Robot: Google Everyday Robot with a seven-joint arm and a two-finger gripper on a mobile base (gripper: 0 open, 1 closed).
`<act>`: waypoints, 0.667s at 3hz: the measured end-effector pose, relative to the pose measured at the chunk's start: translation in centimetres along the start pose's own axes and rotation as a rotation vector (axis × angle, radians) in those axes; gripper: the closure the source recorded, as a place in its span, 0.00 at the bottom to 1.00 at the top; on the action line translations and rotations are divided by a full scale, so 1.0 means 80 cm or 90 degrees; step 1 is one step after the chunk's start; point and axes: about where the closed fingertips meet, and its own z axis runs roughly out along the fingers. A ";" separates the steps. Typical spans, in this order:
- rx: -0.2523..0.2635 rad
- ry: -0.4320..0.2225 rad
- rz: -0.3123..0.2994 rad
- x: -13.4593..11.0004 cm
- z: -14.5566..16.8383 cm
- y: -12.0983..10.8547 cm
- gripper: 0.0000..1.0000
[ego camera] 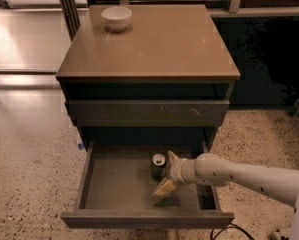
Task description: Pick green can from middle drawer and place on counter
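Note:
The green can (158,166) stands upright on the floor of the open middle drawer (119,184), toward its back right. My gripper (168,172) reaches into the drawer from the right on a white arm. It is open, with one pale finger behind the can and the other in front of it, right beside the can's right side. The tan counter (154,44) tops the dark cabinet above.
A white bowl (116,18) sits at the back left of the counter. A closed drawer front with pale scratch marks (149,112) overhangs the open drawer. Speckled floor surrounds the cabinet. A dark cable (229,231) lies at the lower right.

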 end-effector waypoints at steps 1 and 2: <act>-0.012 -0.021 0.010 0.001 0.020 -0.001 0.00; -0.018 -0.050 0.015 -0.012 0.057 -0.007 0.00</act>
